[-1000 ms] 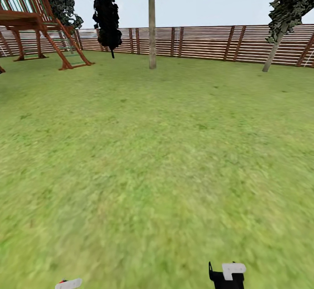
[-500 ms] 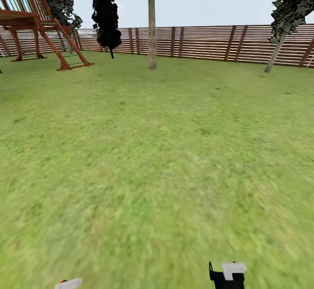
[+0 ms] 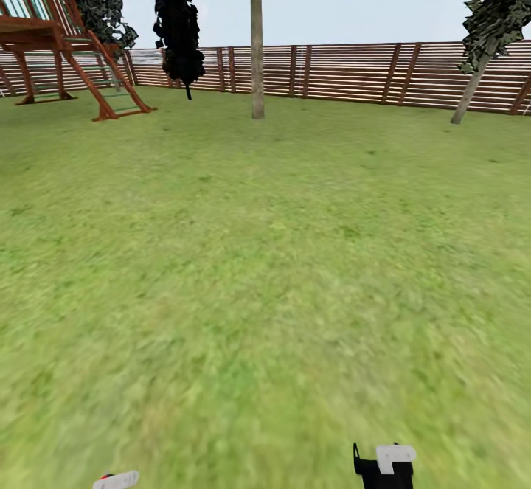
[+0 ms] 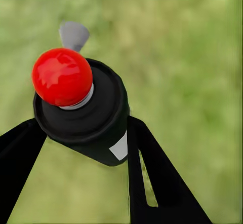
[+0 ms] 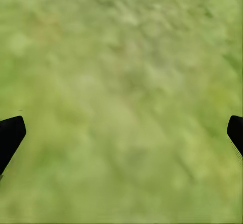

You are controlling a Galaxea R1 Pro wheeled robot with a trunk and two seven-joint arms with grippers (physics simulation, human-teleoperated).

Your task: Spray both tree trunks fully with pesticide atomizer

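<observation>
Clamped in the left gripper [image 4: 81, 133]: the pesticide atomizer [image 4: 83, 107], red cap and grey trigger nozzle over blurred lawn [image 3: 258, 290], its tip at 7 o'clock in the head view. Across the grass: wooden playhouse [image 3: 51, 32] at 11, straight tree trunk [image 3: 257, 39] at 12, leaning tree trunk [image 3: 472, 87] at 2, slat fence [image 3: 346, 72] behind. Spread wide: right gripper [image 5: 121, 133], holding nothing.
</observation>
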